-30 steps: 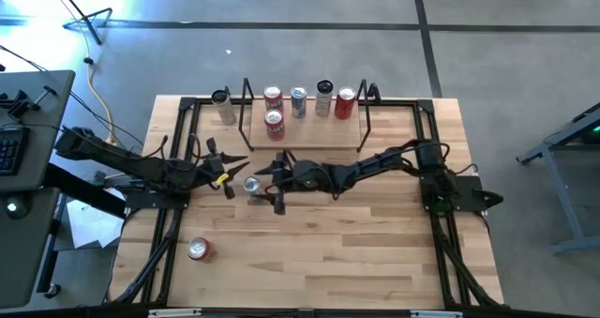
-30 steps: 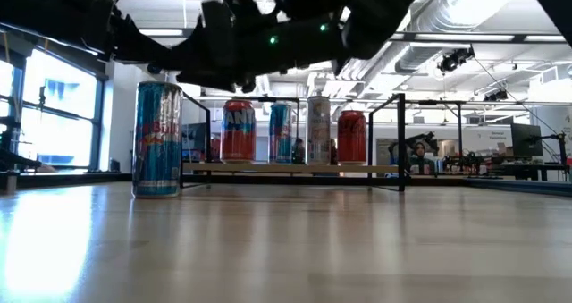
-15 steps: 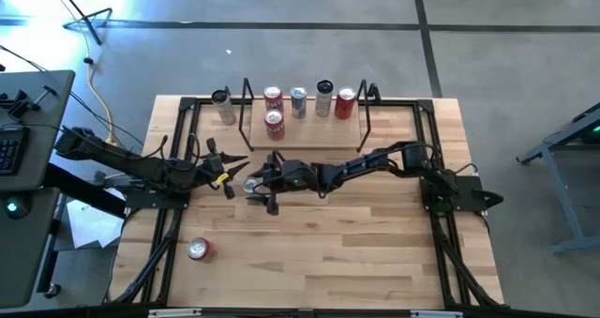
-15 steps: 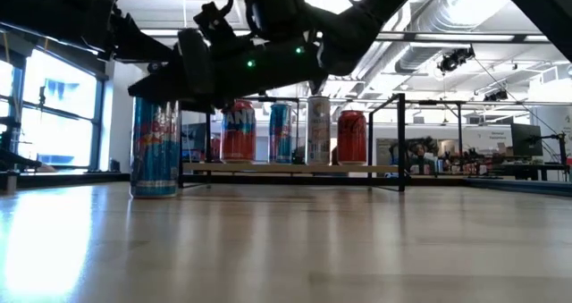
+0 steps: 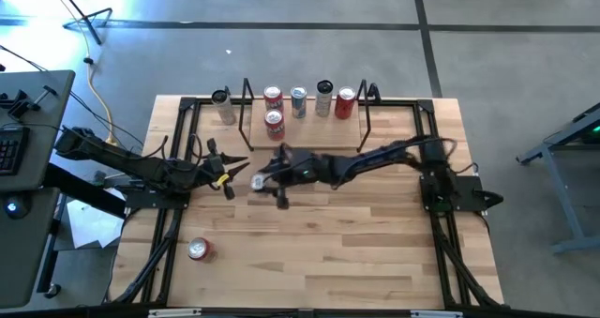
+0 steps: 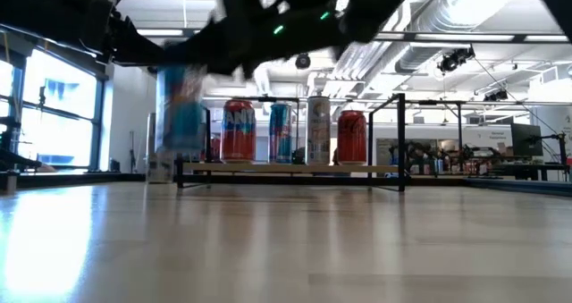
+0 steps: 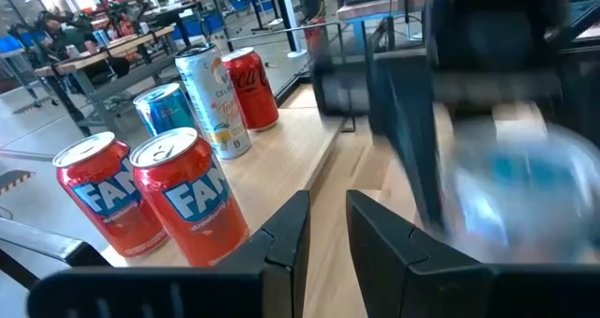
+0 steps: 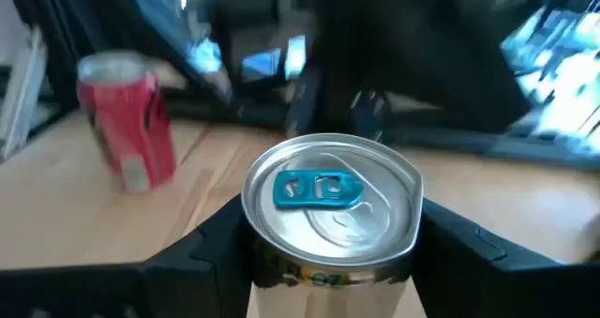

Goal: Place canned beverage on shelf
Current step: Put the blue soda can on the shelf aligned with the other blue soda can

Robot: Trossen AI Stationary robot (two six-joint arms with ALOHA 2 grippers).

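While your right gripper (image 5: 260, 180) clamps the blue can (image 5: 257, 181) at frame centre, five cans sit on the shelf (image 5: 323, 131) upper centre; left gripper (image 5: 228, 171) narrow, empty.

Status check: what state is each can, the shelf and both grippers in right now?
Blue aluminium can: upright, gripped, lifted off the table.
Right gripper: shut on the blue can.
Left gripper: waiting at left, empty.
Pale wood shelf: holds five upright cans.
Red can: upright on table, untouched.
Grey can: outside shelf's left frame.
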